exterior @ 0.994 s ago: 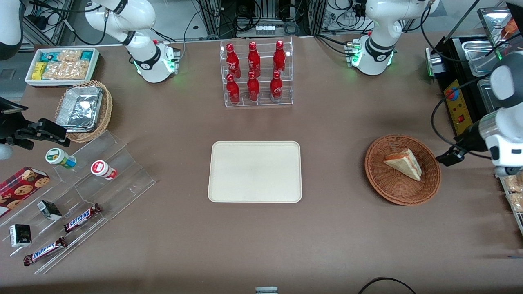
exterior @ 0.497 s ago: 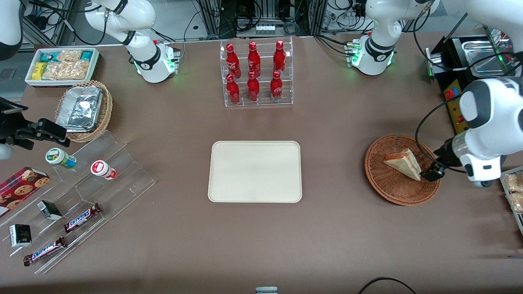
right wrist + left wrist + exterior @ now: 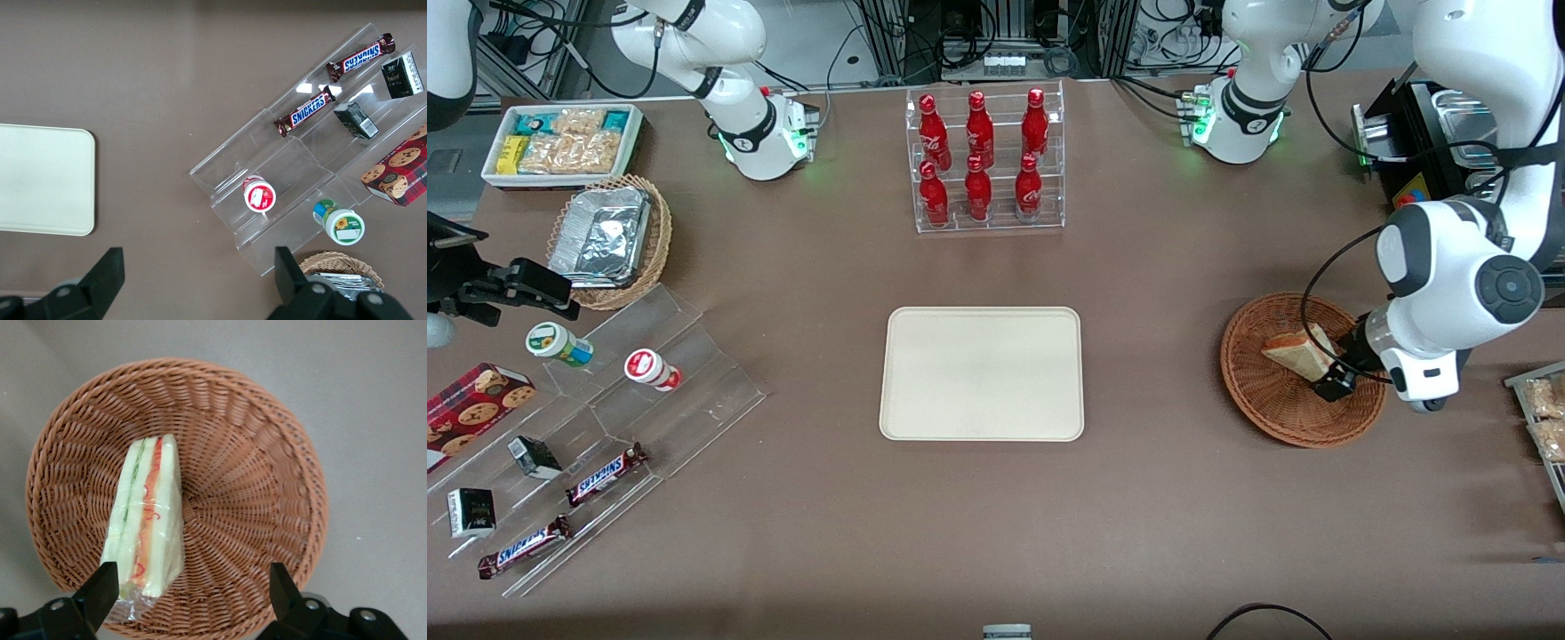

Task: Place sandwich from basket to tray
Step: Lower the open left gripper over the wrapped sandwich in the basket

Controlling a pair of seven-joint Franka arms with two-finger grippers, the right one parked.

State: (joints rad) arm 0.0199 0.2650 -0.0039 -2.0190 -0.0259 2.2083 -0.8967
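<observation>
The left arm's gripper point(image 3: 193, 587) is hovering over the basket point(image 3: 1280, 418) with its fingers point(image 3: 100, 590) spread wide and nothing between them, so the step in hand reads as the approach for the pick. The sandwich point(image 3: 145, 520) is lying in the basket, resting near the middle, its cut edge with the red-orange and green filling facing up in the wrist view. One fingertip is sitting just over the wedge's wrapped end while the other is hanging above bare weave, so the jaws are not yet straddling it. To do this well, the gripper probably needs shifting sideways until the wedge is centred between the fingers, with the pads facing the two broad bread faces (gripping across the filling edge would likely squash it or let it slip). Descending gently matters too, since the basket's rim is close to one finger. The tray point(image 3: 982, 373) is lying well apart from the basket, toward the table's middle, with nothing on it.
</observation>
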